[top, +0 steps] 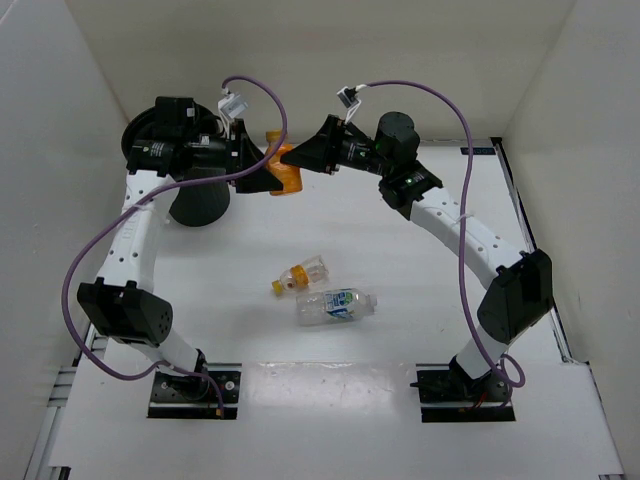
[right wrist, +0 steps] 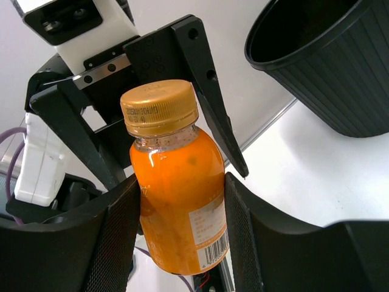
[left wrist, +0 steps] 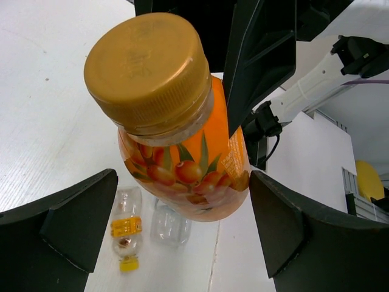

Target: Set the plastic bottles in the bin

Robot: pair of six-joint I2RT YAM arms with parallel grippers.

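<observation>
White bench (top: 400,260): we saw right pincer (right wrist: 182,225) clamped on orange-filled bottle (right wrist: 176,182), berry-picture label, barcode; left pincer (left wrist: 182,222), facing it, gaped wide around bottle.

An orange-filled bottle (top: 287,178), gold-capped, is held aloft beside the black ribbed bin (top: 200,208). A yellow-capped bottle (top: 300,274) and a blue-green-labelled one (top: 337,305) are laid flat, close together, mid-counter (top: 420,300).

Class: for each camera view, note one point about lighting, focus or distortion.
Top external: bright, even light; the white table shows only faint shadows. Left wrist: the orange bottle looms, wide-angle stretched; the clear bottles beneath it look soft. Right wrist: the orange bottle's barcode is crisp; the bin is near-black inside.
</observation>
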